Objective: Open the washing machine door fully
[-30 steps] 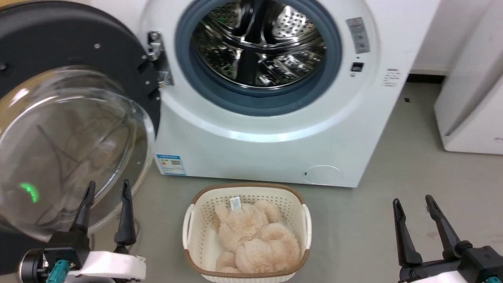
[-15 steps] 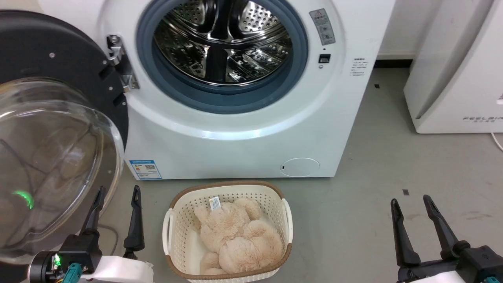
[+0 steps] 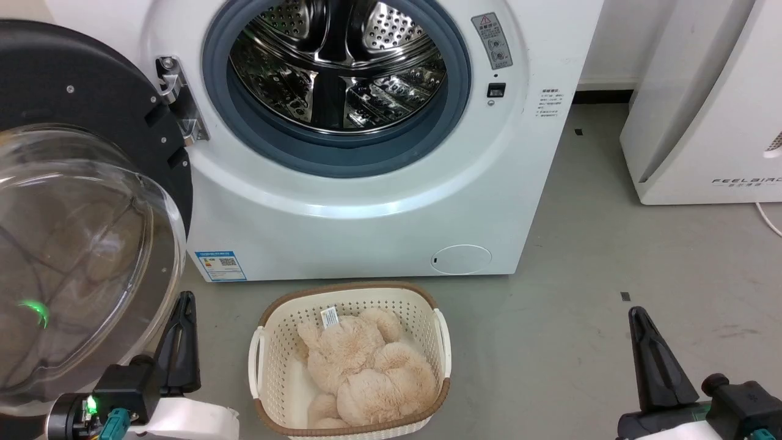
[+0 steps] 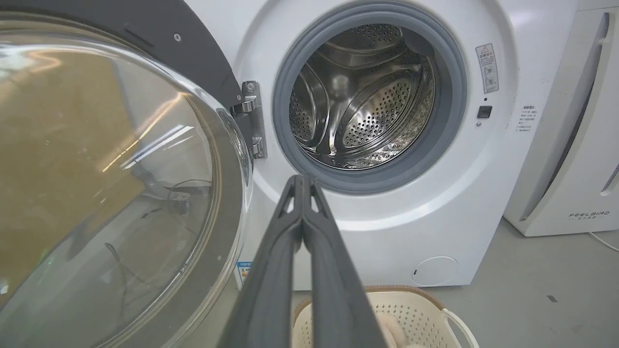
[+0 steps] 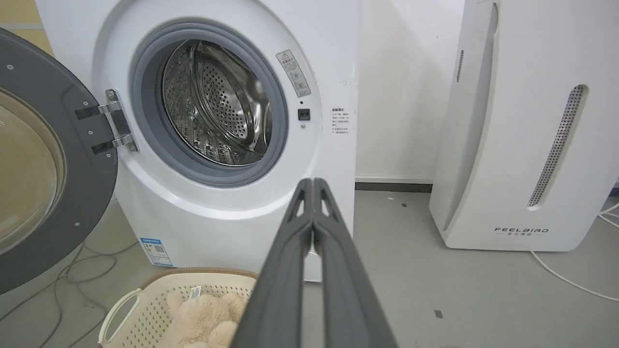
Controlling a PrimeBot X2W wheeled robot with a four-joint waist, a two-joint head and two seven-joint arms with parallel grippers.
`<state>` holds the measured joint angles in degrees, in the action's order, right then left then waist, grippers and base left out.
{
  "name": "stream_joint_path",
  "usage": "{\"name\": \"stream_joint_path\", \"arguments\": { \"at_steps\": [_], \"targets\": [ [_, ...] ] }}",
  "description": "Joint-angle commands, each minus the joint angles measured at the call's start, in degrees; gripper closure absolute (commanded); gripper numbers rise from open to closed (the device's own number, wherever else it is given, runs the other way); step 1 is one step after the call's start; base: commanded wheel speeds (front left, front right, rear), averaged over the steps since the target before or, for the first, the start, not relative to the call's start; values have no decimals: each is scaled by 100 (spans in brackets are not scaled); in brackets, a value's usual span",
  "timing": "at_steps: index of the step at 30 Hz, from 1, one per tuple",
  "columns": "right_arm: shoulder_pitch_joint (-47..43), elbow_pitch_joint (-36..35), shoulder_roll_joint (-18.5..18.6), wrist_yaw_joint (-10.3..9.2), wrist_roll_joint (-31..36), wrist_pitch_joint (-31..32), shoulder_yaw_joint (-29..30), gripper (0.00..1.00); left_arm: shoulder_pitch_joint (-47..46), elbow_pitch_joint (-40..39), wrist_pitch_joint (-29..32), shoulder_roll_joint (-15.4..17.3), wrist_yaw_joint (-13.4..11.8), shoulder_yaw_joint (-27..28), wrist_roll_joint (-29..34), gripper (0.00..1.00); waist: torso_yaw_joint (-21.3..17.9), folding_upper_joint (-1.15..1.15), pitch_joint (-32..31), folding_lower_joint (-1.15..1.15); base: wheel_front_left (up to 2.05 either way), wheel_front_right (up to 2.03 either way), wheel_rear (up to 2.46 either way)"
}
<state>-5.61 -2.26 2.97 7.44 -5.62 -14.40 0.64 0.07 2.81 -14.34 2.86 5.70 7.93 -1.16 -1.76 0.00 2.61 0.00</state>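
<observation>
Washing machine door (image 3: 79, 201) stands wide; wrist views show left tool (image 4: 302, 180), right tool (image 5: 313, 182) pinched closed.

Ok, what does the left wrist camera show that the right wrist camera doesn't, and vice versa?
Left wrist view: the round cap low on the washing machine. Right wrist view: the dark baseboard along the wall. Both: the washing machine door standing open, the steel drum, the basket; the left gripper and right gripper, each shut in its own view.
</observation>
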Motion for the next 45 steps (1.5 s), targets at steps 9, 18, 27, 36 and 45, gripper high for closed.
{"name": "stream_joint_path", "arguments": {
  "at_steps": [9, 18, 27, 36, 45],
  "targets": [
    [57, 22, -1, 0, 49, 119, -6, 100, -1, -28, 120, 0, -59, -76, 12, 100, 14, 0, -20, 0, 0, 0, 0],
    [98, 39, -2, 1, 90, 225, -10, 100, -1, -48, 225, 0, -100, -133, 20, 100, 27, 0, -40, 0, 0, 0, 0],
    [138, 55, -2, 1, 132, 331, -15, 100, -2, -69, 331, 0, -141, -191, 29, 100, 40, 0, -59, 0, 0, 0, 0],
    [178, 71, -3, 1, 172, 436, -20, 100, -2, -89, 435, 1, -182, -248, 37, 100, 53, 0, -78, 0, 0, 0, 0],
    [219, 88, -4, 2, 214, 543, -24, 100, -3, -109, 541, 1, -223, -306, 45, 100, 66, 0, -97, 0, 0, 0, 0]
  ]
}}
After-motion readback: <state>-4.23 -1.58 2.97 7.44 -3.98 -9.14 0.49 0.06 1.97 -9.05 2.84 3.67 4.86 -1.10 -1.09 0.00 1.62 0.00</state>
